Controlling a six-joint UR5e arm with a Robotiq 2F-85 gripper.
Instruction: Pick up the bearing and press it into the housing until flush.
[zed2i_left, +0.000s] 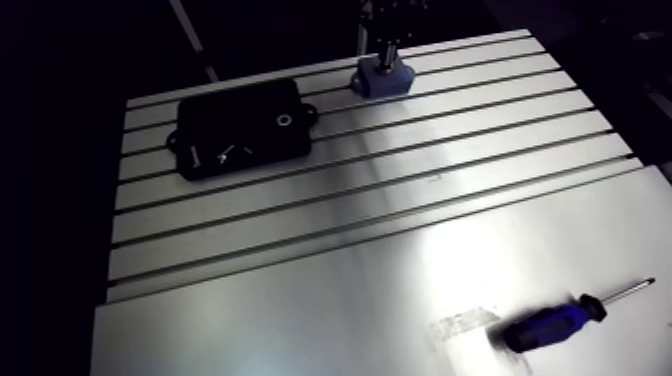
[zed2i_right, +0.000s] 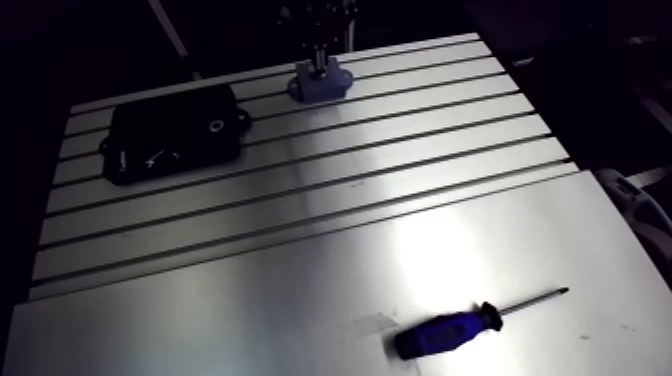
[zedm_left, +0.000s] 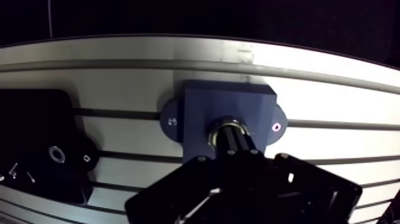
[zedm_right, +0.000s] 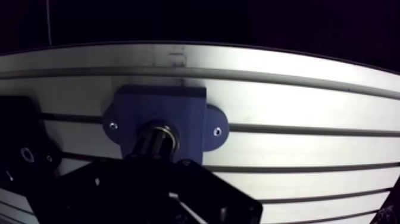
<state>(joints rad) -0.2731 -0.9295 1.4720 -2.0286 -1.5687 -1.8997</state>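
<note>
The gripper (zedm_left: 233, 142) comes down onto the middle of the blue housing (zedm_left: 199, 110). In the wrist view its tip reads as one dark mass with no gap to be seen, so I cannot tell whether it is pressed together or pinching something. Right at that tip, partly covered by it, shows a bright metal ring: the bearing (zedm_left: 222, 127), sitting in the round bore at the housing's centre. Only the part of its rim ahead of the gripper is visible, and whether it lies flush with the housing's top face cannot be told. The housing is a square block with a rounded flange on either side of the gripper, each flange carrying a small hole. It rests flat on the slotted table (zedm_left: 333, 74), straddling one of the slots, close to the table edge ahead of the gripper. To one side of the gripper lies a black box (zed2i_left: 240, 127), near the housing but apart from it, with a strip of bare aluminium between. The box is flat on the table, with a small white ring and a few pale marks on its top and a tab at each end. Well apart from the gripper, at the opposite end of the table, the slots give way to a smooth plate (zed2i_left: 300, 320). There a screwdriver (zed2i_left: 558, 322) with a blue and black handle lies on its side, its metal tip pointing away from the black box
</note>
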